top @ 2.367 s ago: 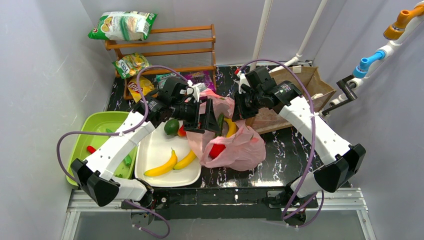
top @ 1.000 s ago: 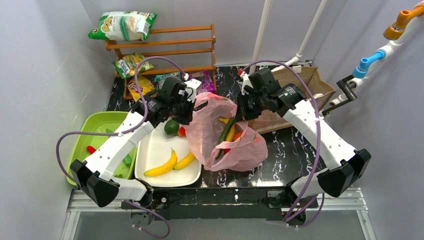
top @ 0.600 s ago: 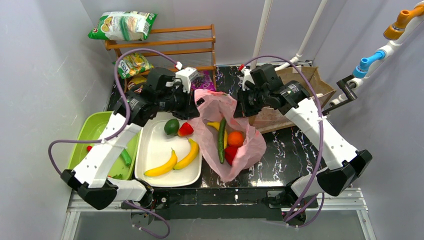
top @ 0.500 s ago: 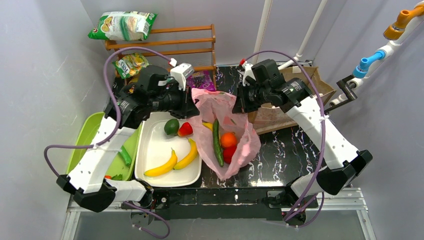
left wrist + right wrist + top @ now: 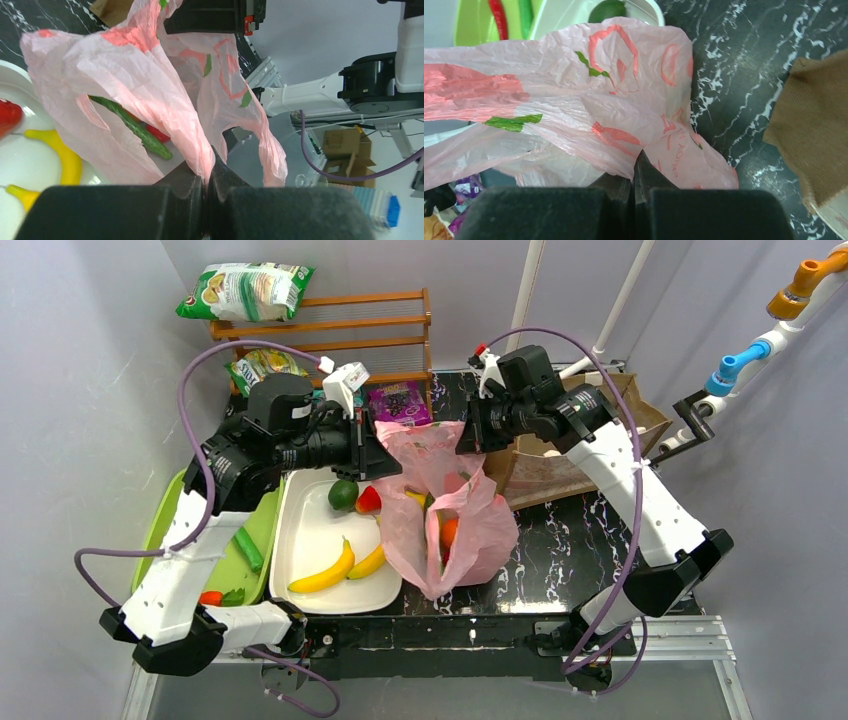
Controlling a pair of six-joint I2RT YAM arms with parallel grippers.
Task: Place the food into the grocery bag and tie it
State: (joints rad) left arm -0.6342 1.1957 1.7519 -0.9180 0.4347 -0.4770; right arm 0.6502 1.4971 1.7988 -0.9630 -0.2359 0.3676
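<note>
Both the left gripper (image 5: pixel 205 174) and the right gripper (image 5: pixel 634 171) were clamped on top folds of the grocery bag (image 5: pixel 480 525), which hung midway between the left and right edges of the tabletop (image 5: pixel 565 540) with the orange (image 5: pixel 449 531) inside; thin, soft and slippery, it seemed best gripped by bunched handles.

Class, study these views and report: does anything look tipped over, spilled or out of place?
The brown paper bag stands upright at the back right of the table. Two bananas sit outside the pink grocery bag, on the white tray.
</note>
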